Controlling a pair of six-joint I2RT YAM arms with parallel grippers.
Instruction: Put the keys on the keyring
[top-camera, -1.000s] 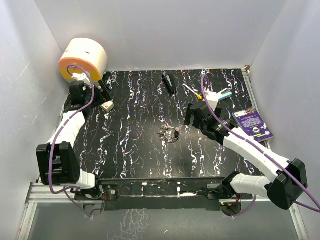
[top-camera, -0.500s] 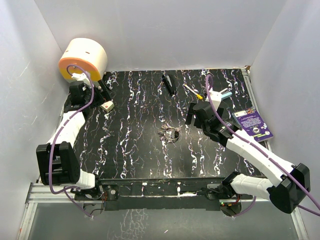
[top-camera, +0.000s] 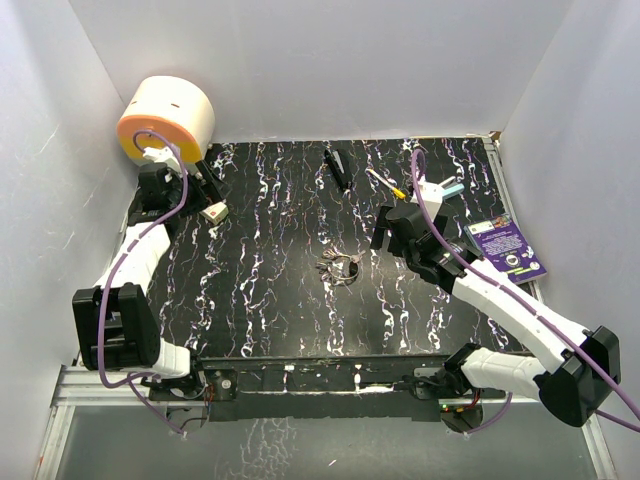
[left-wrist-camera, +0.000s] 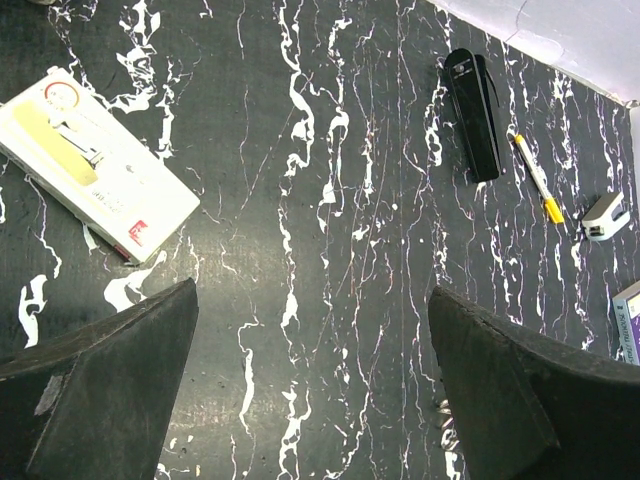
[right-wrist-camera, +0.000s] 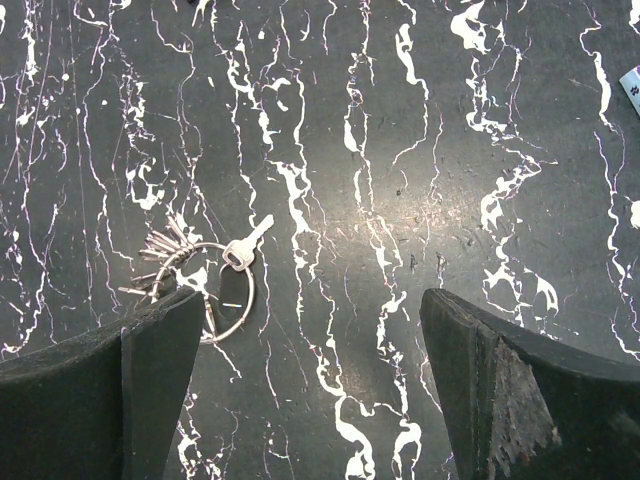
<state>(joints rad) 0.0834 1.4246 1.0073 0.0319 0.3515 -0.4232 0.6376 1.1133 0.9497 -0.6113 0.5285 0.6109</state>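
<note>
Black stick (left-wrist-camera: 473, 113), white box (left-wrist-camera: 95, 165), perhaps a purple booklet (top-camera: 507, 250)

The keyring (top-camera: 347, 271) lies mid-desk (top-camera: 260, 300), the keys (top-camera: 324, 266) at its left and the right hand (top-camera: 381, 236) near on its right.

Keys and keyring, mid-table (top-camera: 260, 300).
Silvery keys (right-wrist-camera: 160, 248) fanned flat at the thin wire keyring (right-wrist-camera: 251, 298), one key touching its top edge.

One keyring (right-wrist-camera: 218, 288), several bunched keys (right-wrist-camera: 165, 243), one black stick (left-wrist-camera: 473, 110), one yellow-handled tool (left-wrist-camera: 535, 180)
</note>
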